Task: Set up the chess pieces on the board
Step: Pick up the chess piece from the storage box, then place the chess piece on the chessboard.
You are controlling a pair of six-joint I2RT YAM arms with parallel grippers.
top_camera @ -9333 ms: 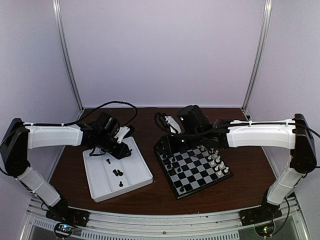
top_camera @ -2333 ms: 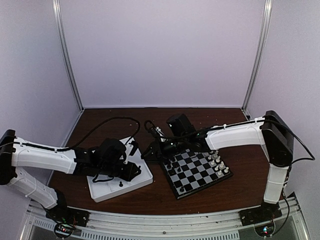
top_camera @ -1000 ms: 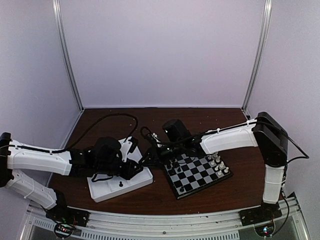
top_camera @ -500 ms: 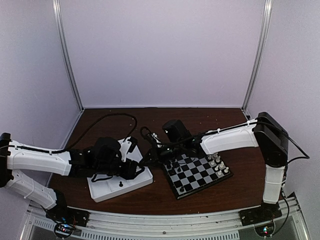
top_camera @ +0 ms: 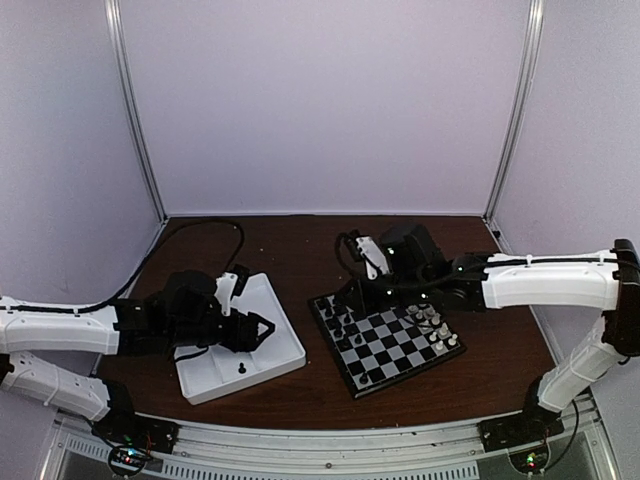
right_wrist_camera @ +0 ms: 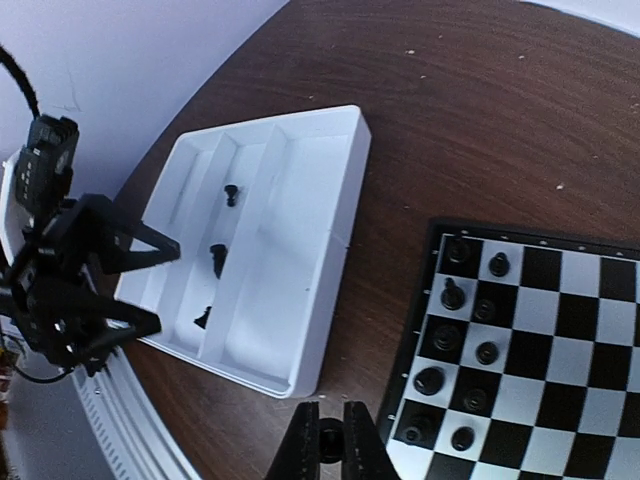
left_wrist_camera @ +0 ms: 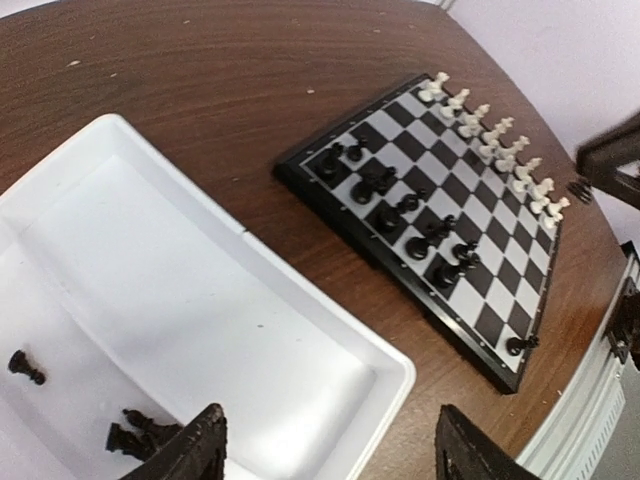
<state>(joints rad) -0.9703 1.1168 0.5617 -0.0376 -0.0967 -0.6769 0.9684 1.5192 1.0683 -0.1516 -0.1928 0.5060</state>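
Left end effector (left_wrist_camera: 330, 455): jaws wide apart, empty, above the tray (left_wrist_camera: 200, 280).
Tray: four chess pieces (right_wrist_camera: 217, 255) remain for you to move.
Board (right_wrist_camera: 570, 340): black ranks mostly filled, tray side; white pieces (left_wrist_camera: 500, 140) set.
Right end effector (right_wrist_camera: 328, 440): closed on one black piece (right_wrist_camera: 329, 435), beside the board.

White partitioned tray (top_camera: 222, 378) on dark wooden table (top_camera: 300, 245), row of white pieces (left_wrist_camera: 498, 131), lilac walls (top_camera: 320, 110)

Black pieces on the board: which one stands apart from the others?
The black piece at the board's lowest corner in the left wrist view; others bunch together.
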